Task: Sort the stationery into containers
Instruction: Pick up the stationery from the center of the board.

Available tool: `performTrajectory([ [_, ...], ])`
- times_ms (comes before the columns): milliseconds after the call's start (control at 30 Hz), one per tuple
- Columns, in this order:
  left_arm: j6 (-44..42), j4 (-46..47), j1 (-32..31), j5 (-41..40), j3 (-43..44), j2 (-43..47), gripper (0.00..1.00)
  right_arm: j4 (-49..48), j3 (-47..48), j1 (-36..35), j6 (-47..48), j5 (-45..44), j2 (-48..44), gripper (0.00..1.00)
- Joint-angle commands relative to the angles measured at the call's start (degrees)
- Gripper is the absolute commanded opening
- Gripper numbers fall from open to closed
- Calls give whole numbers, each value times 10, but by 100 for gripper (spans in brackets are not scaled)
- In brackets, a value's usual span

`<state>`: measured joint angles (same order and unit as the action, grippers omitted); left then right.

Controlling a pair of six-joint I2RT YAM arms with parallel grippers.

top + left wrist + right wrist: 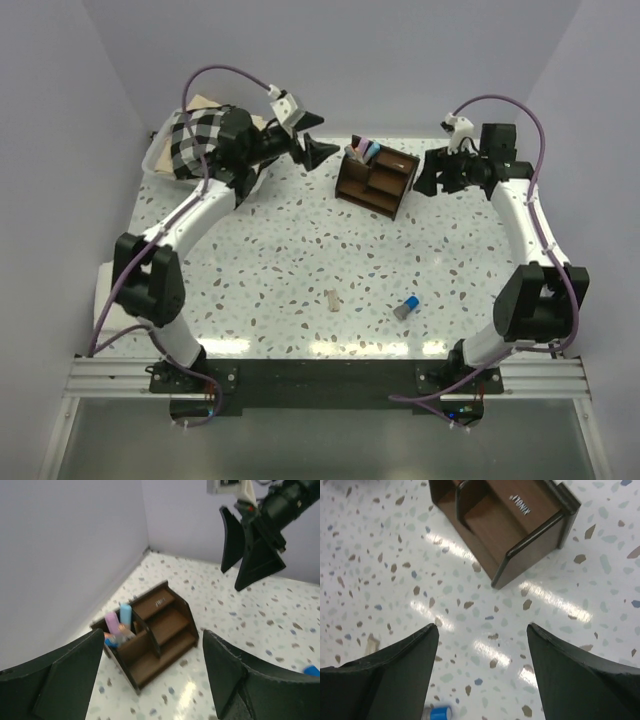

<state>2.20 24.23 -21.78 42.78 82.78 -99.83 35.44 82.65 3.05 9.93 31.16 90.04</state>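
Nearest the bases, the stub (332,298) and the blue cylinder (406,307) are left loose on the table (260,260), well apart from the organizer (377,175), so both are judged unsorted. Farther back, pens (365,150) are stood upright in the organizer's tall end compartment. It is flanked by the left gripper (316,140) and the right gripper (432,172), both spread wide and empty, apparently free for the next pick.

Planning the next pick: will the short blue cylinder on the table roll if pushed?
Probably yes: the blue cylinder seems to lie on its side on the glossy table, so a nudge may roll it. It looks small and rigid, so likely light.
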Motion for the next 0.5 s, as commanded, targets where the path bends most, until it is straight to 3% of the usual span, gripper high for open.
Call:
performTrajectory([
  [0,-74,-241,-16,-74,-97,65,84,153,-8,1,116,26,-43,76],
  [67,-106,-357,-25,-120,-104,81,84,176,-19,4,66,2,-50,76],
  [167,-104,-417,-32,-165,-128,105,83,147,-68,4,-47,8,-83,76],
  [300,-94,-440,-34,-202,-172,137,83,109,-144,6,-176,-31,-118,77],
  [467,-94,-450,-34,-241,-202,154,83,147,-198,19,-291,-67,-135,77],
])
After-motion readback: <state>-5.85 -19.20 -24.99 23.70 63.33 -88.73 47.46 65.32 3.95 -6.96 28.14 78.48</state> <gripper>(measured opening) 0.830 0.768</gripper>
